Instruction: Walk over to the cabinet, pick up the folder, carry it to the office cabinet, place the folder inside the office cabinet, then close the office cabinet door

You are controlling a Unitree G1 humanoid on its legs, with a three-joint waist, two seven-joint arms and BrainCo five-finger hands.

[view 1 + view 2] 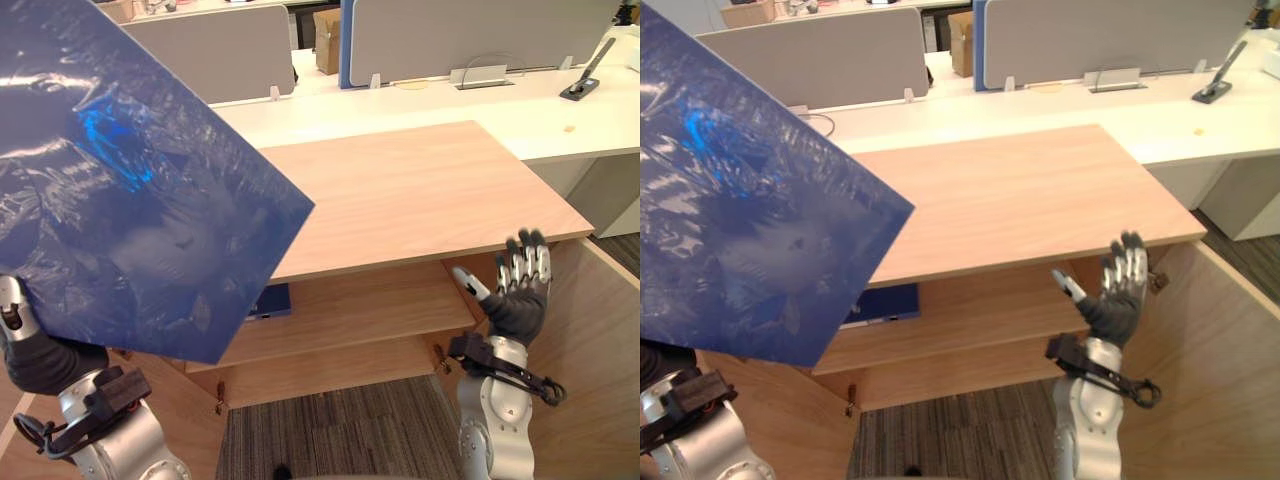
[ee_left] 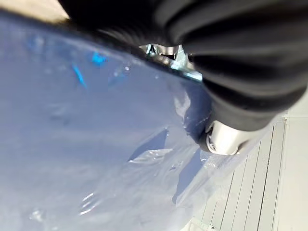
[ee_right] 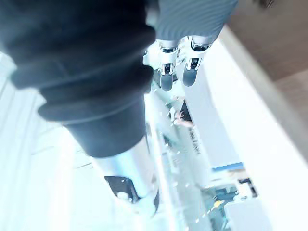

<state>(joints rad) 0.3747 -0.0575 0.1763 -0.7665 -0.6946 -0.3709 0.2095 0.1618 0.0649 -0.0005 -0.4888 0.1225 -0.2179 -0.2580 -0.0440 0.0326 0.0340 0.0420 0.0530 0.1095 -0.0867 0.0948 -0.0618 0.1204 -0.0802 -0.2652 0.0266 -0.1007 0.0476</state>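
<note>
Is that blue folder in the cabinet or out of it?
Out. The left hand holds the blue folder raised in the air, in front of the wooden cabinet, not inside it.

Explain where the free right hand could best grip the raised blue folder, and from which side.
Probably the blue folder's free edge by its right-hand corner, approached from the robot's right. It is a thin, tilted flat sheet carried at its lower left by the left hand; the right hand could pinch opposite faces with fingers and thumb.

Glossy crinkled blue plastic folder (image 1: 130, 200), matt wood-grain cabinet (image 1: 420, 190)
</note>
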